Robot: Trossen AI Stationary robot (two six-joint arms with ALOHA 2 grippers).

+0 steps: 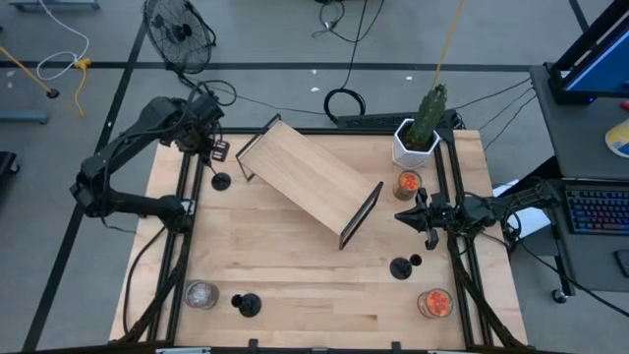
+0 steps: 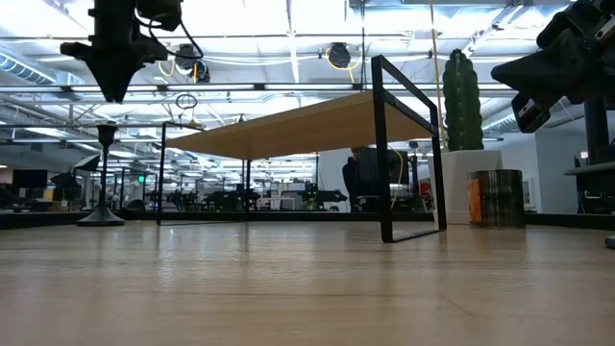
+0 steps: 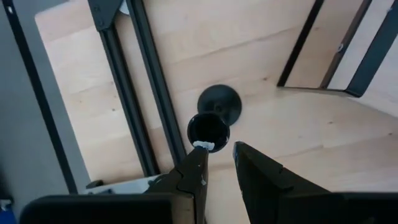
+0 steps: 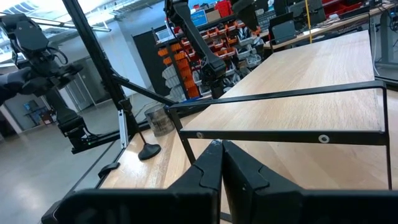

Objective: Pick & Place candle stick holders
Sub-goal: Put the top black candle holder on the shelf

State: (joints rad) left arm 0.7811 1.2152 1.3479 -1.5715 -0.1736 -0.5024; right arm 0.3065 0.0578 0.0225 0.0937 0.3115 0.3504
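Observation:
Three black candle stick holders stand upright on their disc bases on the wooden table: one at the far left (image 1: pixel 220 181), one at the near left (image 1: pixel 246 304), one at the near right (image 1: pixel 401 266). My left gripper (image 1: pixel 214 152) hangs open, fingers pointing down, just above the far-left holder (image 2: pixel 103 173). In the left wrist view its fingertips (image 3: pixel 217 149) stand at the near rim of the holder's cup (image 3: pixel 208 129), away from the base (image 3: pixel 221 102), without touching. My right gripper (image 1: pixel 405 216) is shut and empty near the table's right edge (image 4: pixel 221 148).
A wooden shelf on black metal legs (image 1: pixel 310 182) stands slantwise mid-table. A cactus in a white pot (image 1: pixel 418 133) and a glass jar (image 1: pixel 408 184) are at the far right. More jars stand near right (image 1: pixel 434 303) and near left (image 1: pixel 201 294). Black frame rails (image 1: pixel 187 226) run along both sides.

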